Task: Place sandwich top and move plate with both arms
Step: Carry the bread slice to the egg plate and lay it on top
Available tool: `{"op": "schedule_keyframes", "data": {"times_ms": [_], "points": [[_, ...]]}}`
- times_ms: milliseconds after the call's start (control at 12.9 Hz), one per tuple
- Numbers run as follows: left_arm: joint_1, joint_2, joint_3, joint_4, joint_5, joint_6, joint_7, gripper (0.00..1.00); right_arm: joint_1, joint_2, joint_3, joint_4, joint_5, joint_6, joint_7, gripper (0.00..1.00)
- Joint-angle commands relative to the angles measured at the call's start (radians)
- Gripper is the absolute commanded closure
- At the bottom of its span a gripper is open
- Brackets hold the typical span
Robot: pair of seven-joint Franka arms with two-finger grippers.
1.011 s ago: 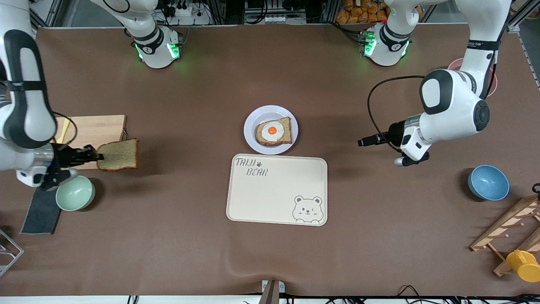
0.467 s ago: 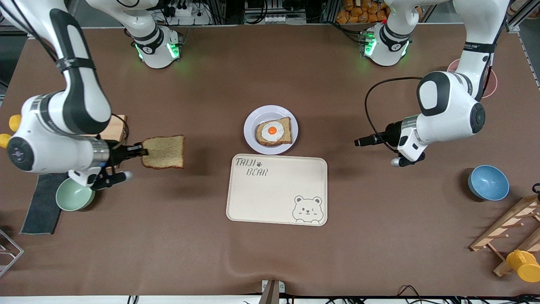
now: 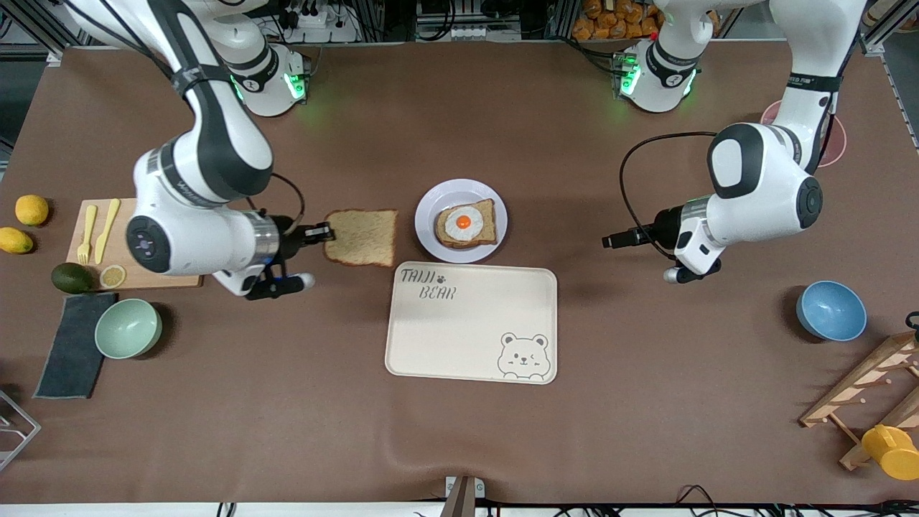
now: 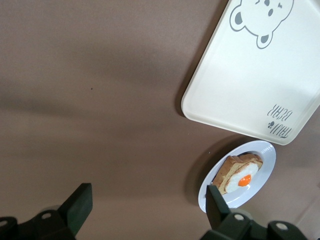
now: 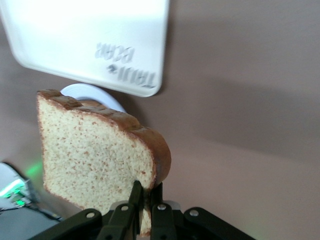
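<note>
My right gripper (image 3: 324, 233) is shut on the crust edge of the sandwich top (image 3: 361, 237), a plain brown bread slice. It holds the slice flat over the table, just beside the plate (image 3: 431, 205) toward the right arm's end. The right wrist view shows the fingers (image 5: 146, 192) pinching the slice (image 5: 95, 155). The pale plate carries a bread slice with a fried egg (image 3: 467, 224). My left gripper (image 3: 612, 242) is open and empty over bare table toward the left arm's end; its wrist view (image 4: 147, 207) shows the plate (image 4: 265, 165).
A cream bear tray (image 3: 470, 323) lies just nearer the front camera than the plate. A cutting board (image 3: 126, 208), lemons (image 3: 31, 210), an avocado (image 3: 72, 278) and a green bowl (image 3: 128, 328) sit at the right arm's end. A blue bowl (image 3: 831, 310) and wooden rack (image 3: 869, 388) sit at the left arm's end.
My right arm has carried the bread slice from over the cutting board's edge across to beside the plate. The left gripper has barely moved.
</note>
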Motion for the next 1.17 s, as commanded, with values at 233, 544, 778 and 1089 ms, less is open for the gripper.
{"op": "schedule_keyframes", "data": {"times_ms": [233, 544, 778, 1089], "points": [[0.000, 0.010, 0.000, -0.014, -0.021, 0.000, 0.015, 0.00, 0.048, 0.007, 0.108, -0.091, 0.052, 0.207, 0.028, 1.00], [0.000, 0.020, 0.000, -0.018, -0.019, 0.000, 0.015, 0.00, 0.105, 0.042, 0.168, -0.178, 0.054, 0.411, 0.030, 1.00], [0.002, 0.024, 0.000, -0.021, -0.018, 0.002, 0.015, 0.00, 0.114, 0.068, 0.199, -0.256, 0.060, 0.566, 0.030, 1.00], [0.002, 0.030, 0.000, -0.021, -0.018, 0.003, 0.015, 0.00, 0.114, 0.070, 0.253, -0.335, 0.121, 0.707, -0.002, 1.00]]}}
